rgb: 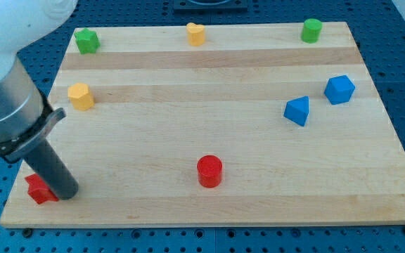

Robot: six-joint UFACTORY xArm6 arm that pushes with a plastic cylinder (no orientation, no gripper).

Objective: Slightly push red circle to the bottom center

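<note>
Red circle [209, 171] sits near tabletop [188, 91] bottom edge, approx centre. My tip [65, 191], a plain rod w/ no jaws, holds nothing, bottom-left corner, touching and partly hiding a red block [39, 189], shape unclear.

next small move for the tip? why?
Probably sweep my tip toward the view's right and up, to get above the red circle. The tip sits at the board's bottom-left beside the red block, well left of the circle, so it can't yet push it down.
</note>
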